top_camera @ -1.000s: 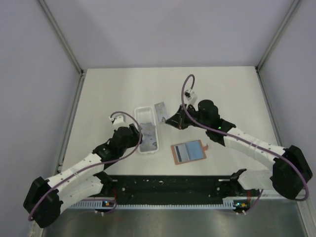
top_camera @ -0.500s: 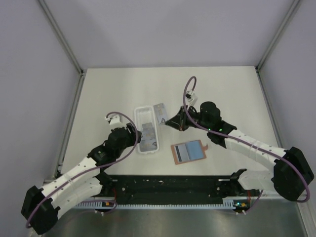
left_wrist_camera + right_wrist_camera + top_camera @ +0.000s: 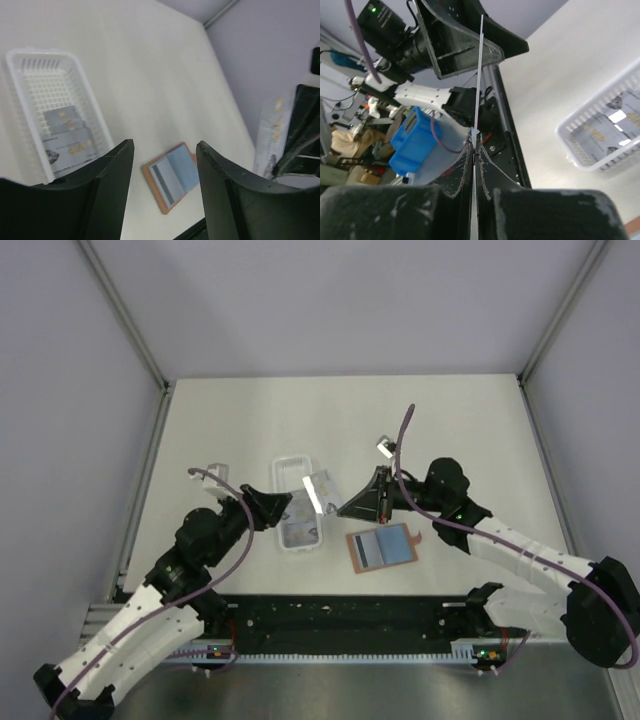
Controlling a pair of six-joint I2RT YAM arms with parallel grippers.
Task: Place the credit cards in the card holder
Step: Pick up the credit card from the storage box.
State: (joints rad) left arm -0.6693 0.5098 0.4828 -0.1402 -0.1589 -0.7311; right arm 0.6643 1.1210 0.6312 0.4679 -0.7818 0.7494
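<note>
White tray (image 3: 281,472), left of the table's middle, held several credit cards (image 3: 67,137). The left gripper (image 3: 272,508) hovered at its left side, jaws wide and empty. Just right of the tray, the right gripper (image 3: 474,150) pinched a lifted card (image 3: 316,490). The card holder (image 3: 383,548) lay open toward the near edge from those jaws, its long axis roughly along that edge, nearer the right arm. The right wrist view showed the card edge-on but only a corner of the holder; the left wrist view showed both.
</note>
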